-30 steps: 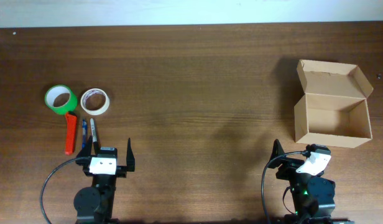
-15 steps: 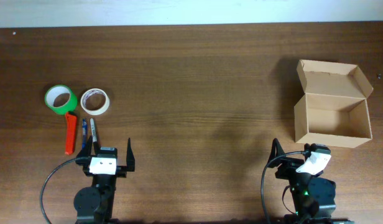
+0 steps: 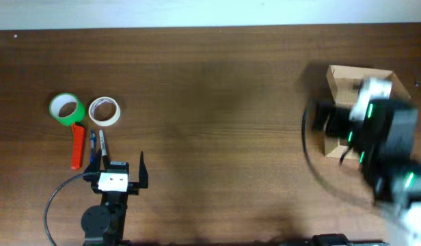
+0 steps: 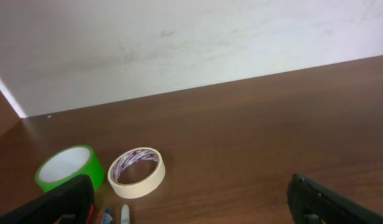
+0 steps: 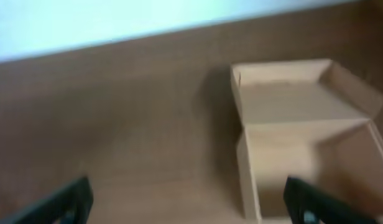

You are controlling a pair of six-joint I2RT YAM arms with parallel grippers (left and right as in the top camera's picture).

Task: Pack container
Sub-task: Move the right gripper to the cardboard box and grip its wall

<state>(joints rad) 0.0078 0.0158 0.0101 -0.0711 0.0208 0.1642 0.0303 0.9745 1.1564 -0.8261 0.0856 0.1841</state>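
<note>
container (image 5: 306, 134) open, both jaws wide

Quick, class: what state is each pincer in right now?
Left pincer: open, holding nothing.
Right pincer: open, holding nothing.

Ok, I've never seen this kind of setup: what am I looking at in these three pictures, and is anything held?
Two robot arms at a wooden table. One picture looks down from above; the other two come from wrist cameras, dark fingers showing in the bottom corners. The left gripper is open and empty, near green tape, cream tape, an orange cutter and pens. The right gripper, also open and empty, faces the open cardboard container; from above that arm is a blur over it.
</note>
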